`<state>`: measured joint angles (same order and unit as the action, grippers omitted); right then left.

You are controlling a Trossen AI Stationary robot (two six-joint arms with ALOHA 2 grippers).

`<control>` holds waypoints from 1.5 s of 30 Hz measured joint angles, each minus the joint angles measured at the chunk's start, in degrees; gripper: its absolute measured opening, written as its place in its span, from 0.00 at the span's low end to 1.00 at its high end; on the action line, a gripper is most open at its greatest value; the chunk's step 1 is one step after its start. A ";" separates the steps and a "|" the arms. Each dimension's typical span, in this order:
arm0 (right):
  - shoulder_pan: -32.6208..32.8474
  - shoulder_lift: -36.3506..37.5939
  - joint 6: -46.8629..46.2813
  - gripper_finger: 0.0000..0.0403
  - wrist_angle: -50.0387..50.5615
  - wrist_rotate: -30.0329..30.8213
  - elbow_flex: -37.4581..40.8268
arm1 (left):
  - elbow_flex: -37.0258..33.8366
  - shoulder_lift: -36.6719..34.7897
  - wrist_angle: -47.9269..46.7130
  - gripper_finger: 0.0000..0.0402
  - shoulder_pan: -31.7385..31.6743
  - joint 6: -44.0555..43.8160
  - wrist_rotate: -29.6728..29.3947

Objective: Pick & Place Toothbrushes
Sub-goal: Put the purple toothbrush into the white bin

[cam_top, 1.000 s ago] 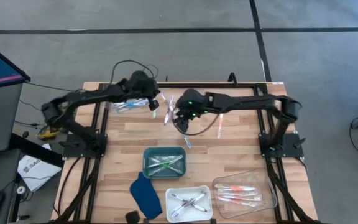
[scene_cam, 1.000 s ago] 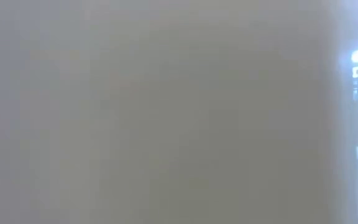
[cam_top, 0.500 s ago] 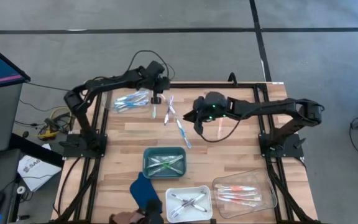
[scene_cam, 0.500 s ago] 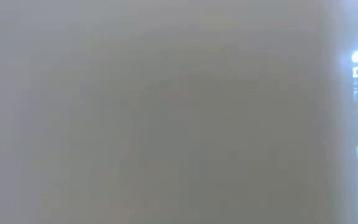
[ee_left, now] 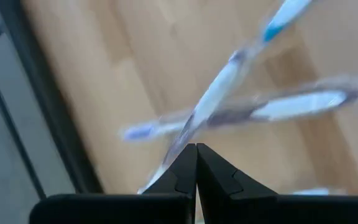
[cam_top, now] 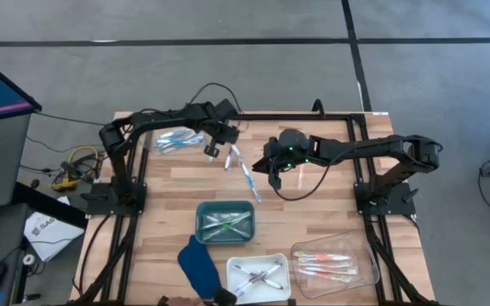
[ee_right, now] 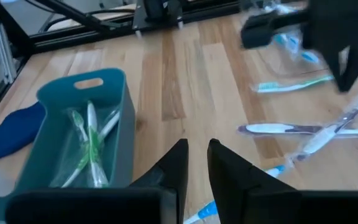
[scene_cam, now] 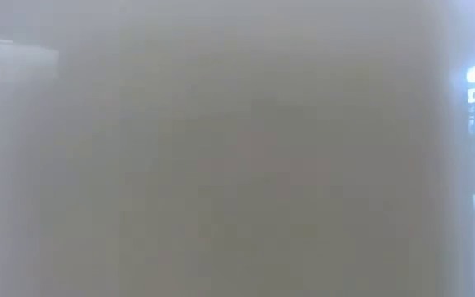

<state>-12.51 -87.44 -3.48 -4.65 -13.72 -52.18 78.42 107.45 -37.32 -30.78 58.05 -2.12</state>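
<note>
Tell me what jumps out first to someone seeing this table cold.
The two dark arms meeting over the far middle of the table: the left gripper shut, and the right gripper beside the loose toothbrushes scattered between them. Then the sorted containers along the near edge: a teal bin of green brushes, a white tray of greyish ones and a clear tray of pink-orange ones, with a dark blue cloth alongside.

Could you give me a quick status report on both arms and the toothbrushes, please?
Left end effector shut, empty, above loose toothbrushes. Right end effector narrowly parted; whether it grips anything, unclear. Green ones in teal bin. Nothing blocking.
</note>
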 joint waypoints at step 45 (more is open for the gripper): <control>-2.23 0.04 0.50 0.14 2.72 0.00 0.00 | 0.56 4.97 3.80 0.36 -2.66 -6.90 -6.46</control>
<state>-14.74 -87.39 -2.98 -1.93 -13.72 -52.18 78.98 112.42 -33.52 -33.44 51.15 -8.58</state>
